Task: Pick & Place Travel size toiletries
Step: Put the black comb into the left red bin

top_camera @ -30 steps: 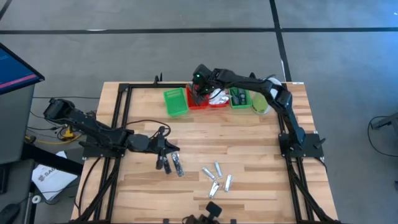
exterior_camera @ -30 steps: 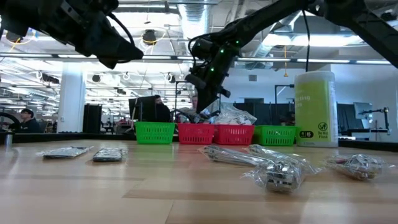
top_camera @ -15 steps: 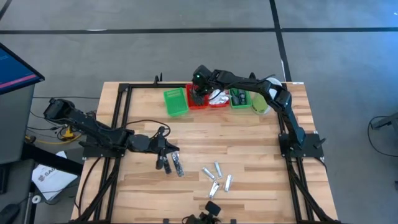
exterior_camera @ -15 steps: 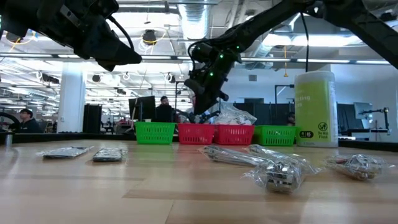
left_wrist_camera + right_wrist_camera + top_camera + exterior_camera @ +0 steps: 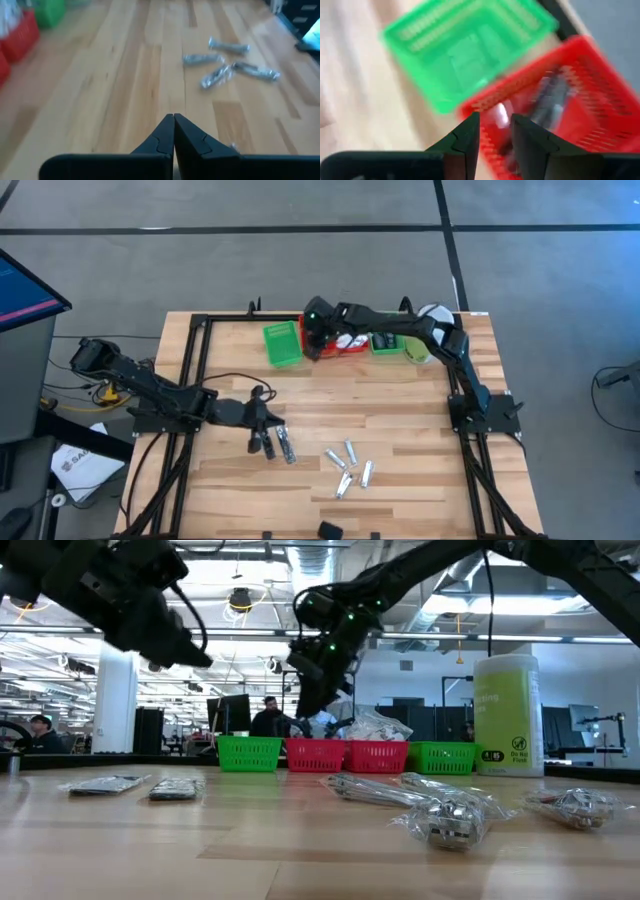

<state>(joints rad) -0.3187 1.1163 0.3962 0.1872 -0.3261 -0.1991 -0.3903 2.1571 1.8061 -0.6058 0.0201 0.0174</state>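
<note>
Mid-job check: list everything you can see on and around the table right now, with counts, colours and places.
Trays: four, green, two red, green; row at the far edge.
White packets: a few, in the second red tray.
Silver tubes: four, near centre.
Dark narrow pieces: two, near side, left of the tubes.
Cylinder: one, pale green, white cap, far right corner.
People: a few, in the room behind, low view.
Left gripper: shut, empty, over the dark pieces.
Right gripper: open, empty, over the first red tray.

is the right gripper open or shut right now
Open. In the right wrist view the right gripper shows a clear gap between its two fingers, above the red tray, with nothing held.
</note>
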